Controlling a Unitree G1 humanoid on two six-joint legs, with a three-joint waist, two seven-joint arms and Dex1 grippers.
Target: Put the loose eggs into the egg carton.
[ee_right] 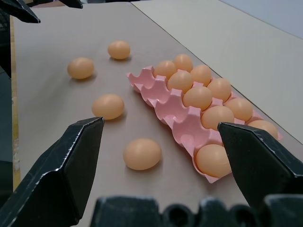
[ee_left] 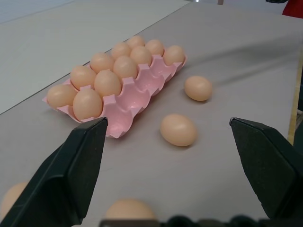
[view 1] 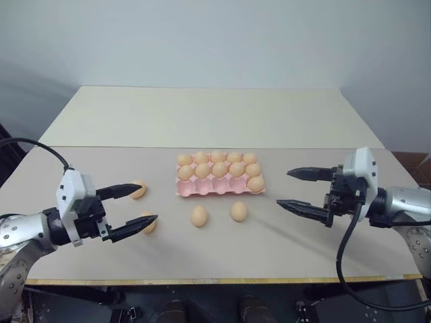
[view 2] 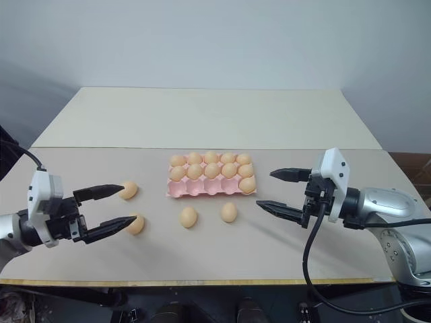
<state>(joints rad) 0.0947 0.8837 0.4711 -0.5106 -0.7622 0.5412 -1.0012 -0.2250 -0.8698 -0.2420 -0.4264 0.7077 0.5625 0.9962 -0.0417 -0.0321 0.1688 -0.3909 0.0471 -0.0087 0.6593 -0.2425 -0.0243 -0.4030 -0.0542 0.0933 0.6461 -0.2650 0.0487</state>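
Observation:
The pale pink egg carton lies mid-table. Its back and middle rows are full of eggs, and one egg sits in the right cup of the near row. Several loose eggs lie on the table. Two rest just in front of the carton. Two more lie to the left, partly hidden behind the fingertips of my left gripper. That gripper hovers open and empty. My right gripper hovers open and empty to the right of the carton, pointing at it.
The grey table has free room on both sides of the carton, and its wooden front edge runs close below the arms. A cream table adjoins behind. A black cable hangs from my right wrist.

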